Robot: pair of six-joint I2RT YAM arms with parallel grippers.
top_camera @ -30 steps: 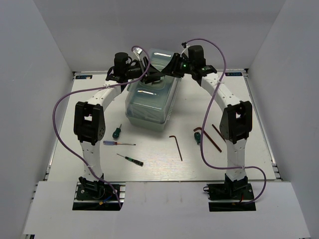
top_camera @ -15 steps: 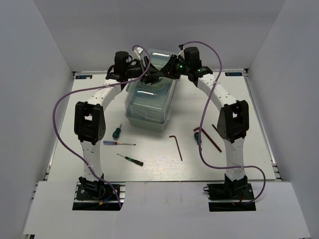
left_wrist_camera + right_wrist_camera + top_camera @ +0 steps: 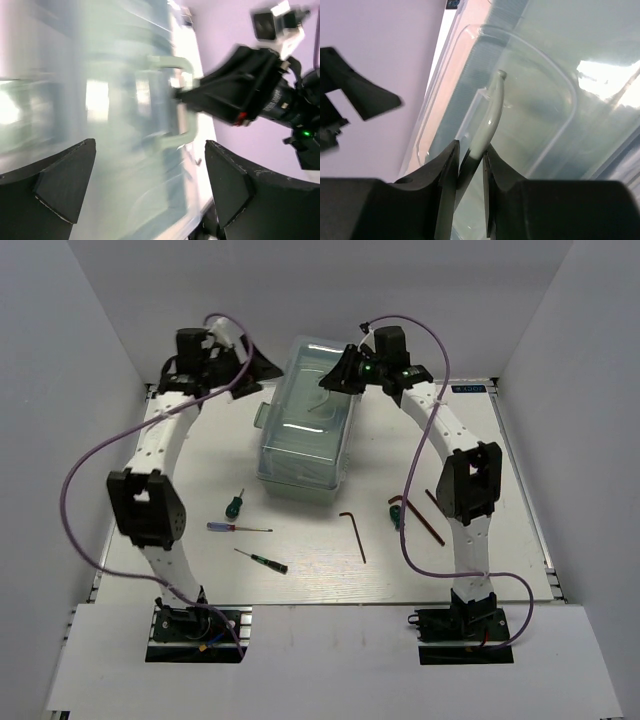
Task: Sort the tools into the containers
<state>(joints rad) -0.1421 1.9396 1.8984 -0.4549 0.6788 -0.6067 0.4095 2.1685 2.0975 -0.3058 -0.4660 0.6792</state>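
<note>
1. Right gripper (image 3: 470, 152) pinches the toolbox (image 3: 300, 455) handle (image 3: 491, 112), jaws narrow.
2. Left gripper (image 3: 262, 364) gapes wide, empty, just left of the toolbox's far end.
3. Screwdrivers (image 3: 262, 559) and hex keys (image 3: 354, 533) lie on the table (image 3: 300, 585), nearer than the toolbox.

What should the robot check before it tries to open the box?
1. Right hand pinching the toolbox handle: ok.
2. Grip tight enough to pull: cannot tell.
3. Left hand open, holding nothing: ok.
4. Lid open for tools: not ok, looks shut.
5. Tools to sort, like the hex key, lying on the table in front of the toolbox: ok.
</note>
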